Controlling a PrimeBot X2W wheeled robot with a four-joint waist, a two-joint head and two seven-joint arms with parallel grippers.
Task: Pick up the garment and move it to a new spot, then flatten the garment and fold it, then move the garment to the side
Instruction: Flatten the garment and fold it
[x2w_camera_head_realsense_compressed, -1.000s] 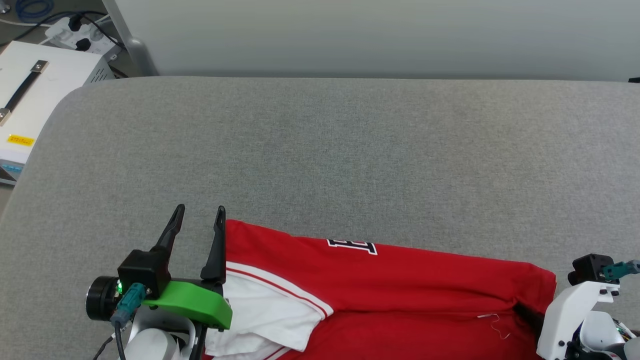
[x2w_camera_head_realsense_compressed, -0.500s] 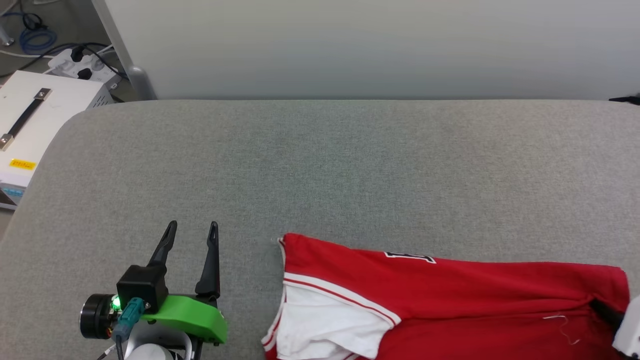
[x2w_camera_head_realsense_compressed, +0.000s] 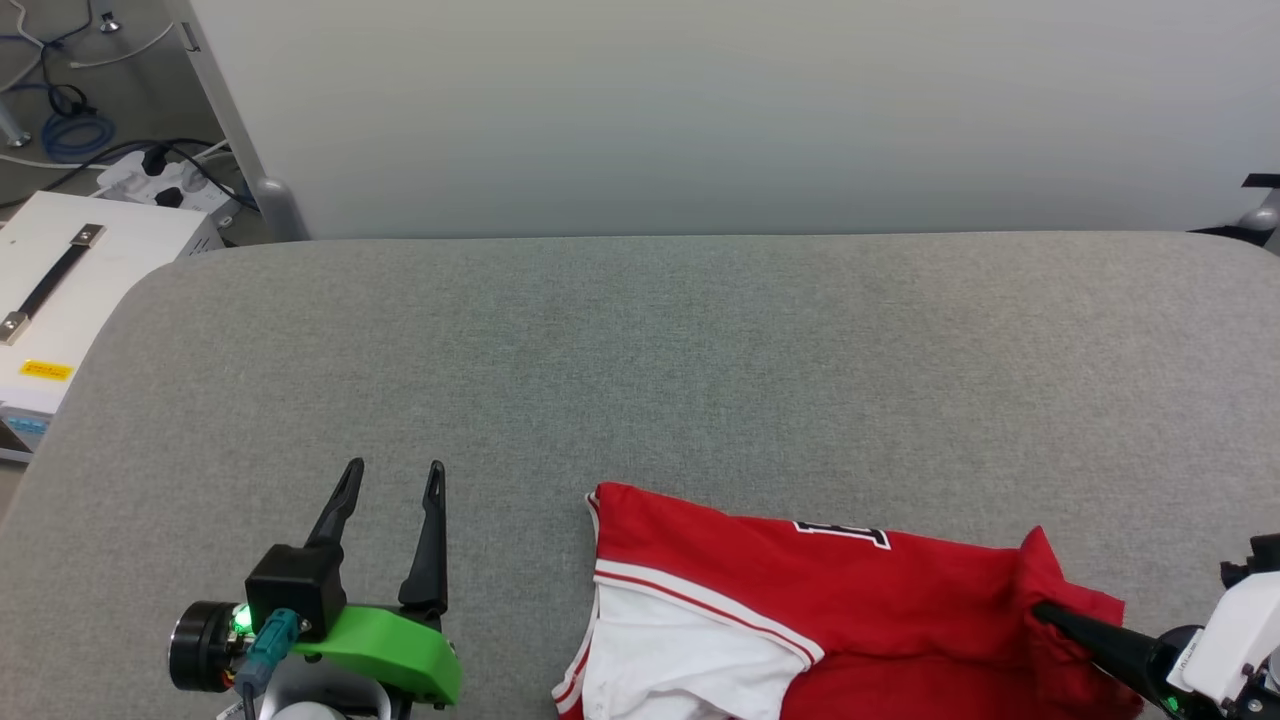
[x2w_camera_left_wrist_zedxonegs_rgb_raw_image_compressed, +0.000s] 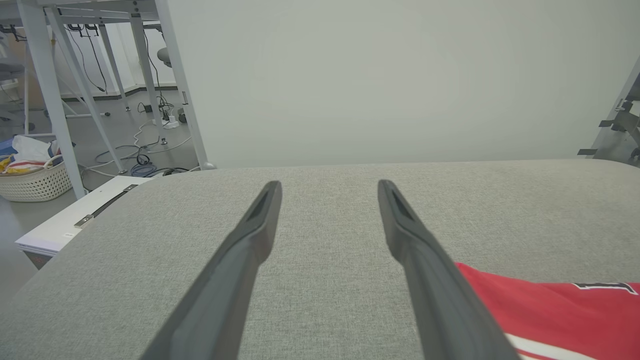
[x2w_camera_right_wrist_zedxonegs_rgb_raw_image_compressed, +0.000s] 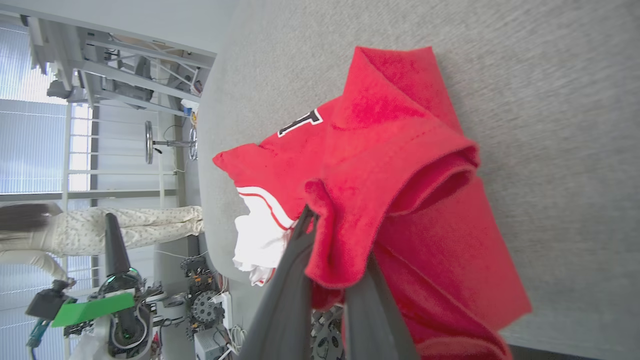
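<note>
A red and white soft-cloth shirt (x2w_camera_head_realsense_compressed: 800, 590), its nap fuzzy and matt in the right wrist view, lies at the lower right of the head view on a grey woven-fabric surface (x2w_camera_head_realsense_compressed: 640, 360) with a fine, rough weave. At lower left, the left gripper (x2w_camera_head_realsense_compressed: 396, 467) shows matt dark plastic fingers above a smooth, faintly glossy green plastic bracket (x2w_camera_head_realsense_compressed: 385, 645). At the left edge, a smooth white box (x2w_camera_head_realsense_compressed: 60, 310) carries a black strap handle (x2w_camera_head_realsense_compressed: 50, 280) with shiny metal ends.

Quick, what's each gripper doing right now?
Left gripper: open, holding nothing, apart from the garment.
Right gripper: closed on the garment's red fabric.
</note>
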